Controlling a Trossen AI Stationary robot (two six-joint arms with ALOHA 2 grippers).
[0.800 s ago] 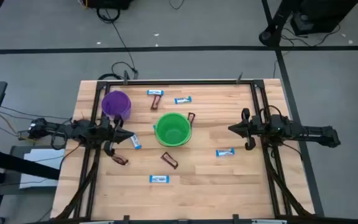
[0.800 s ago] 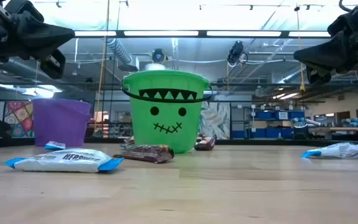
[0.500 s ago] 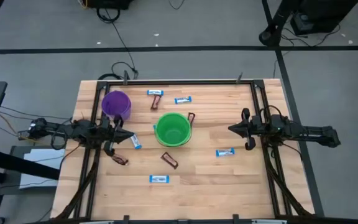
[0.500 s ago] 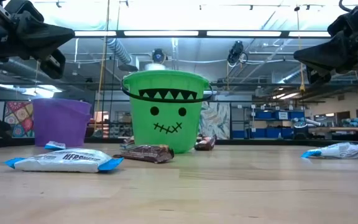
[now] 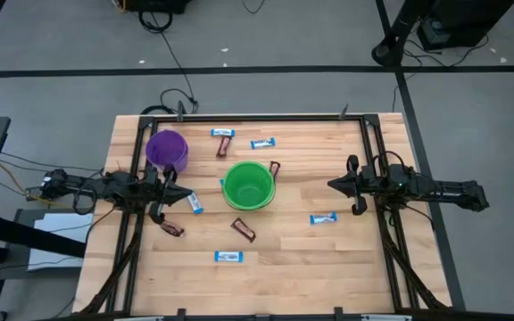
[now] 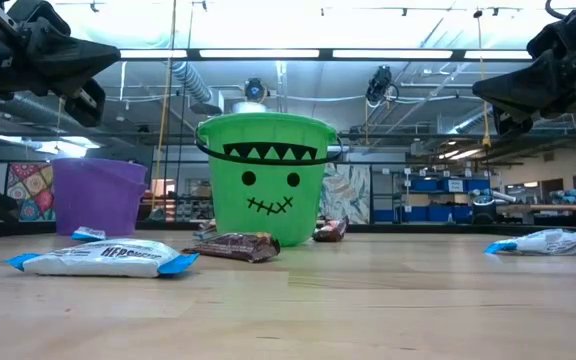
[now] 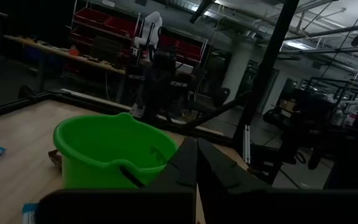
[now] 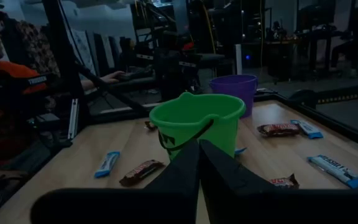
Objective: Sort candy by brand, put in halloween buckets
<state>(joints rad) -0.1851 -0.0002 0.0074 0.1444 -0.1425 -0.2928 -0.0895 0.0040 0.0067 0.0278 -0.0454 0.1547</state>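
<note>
Change: nothing has moved since a moment ago; both arms and every candy sit where they were.
Left gripper (image 5: 186, 193): fingers closed, holding nothing, up above the table near the purple bucket (image 5: 166, 149).
Right gripper (image 5: 332, 185): fingers closed, holding nothing, on the other side, well apart from the green bucket (image 5: 247, 185).
Candy: blue-and-white bars (image 5: 229, 257) and brown bars (image 5: 243, 229) lie spread on the table (image 5: 310, 259) around the buckets.
Meaning: the sorting looks not yet started; an arm must open its fingers and go down to a bar.
</note>
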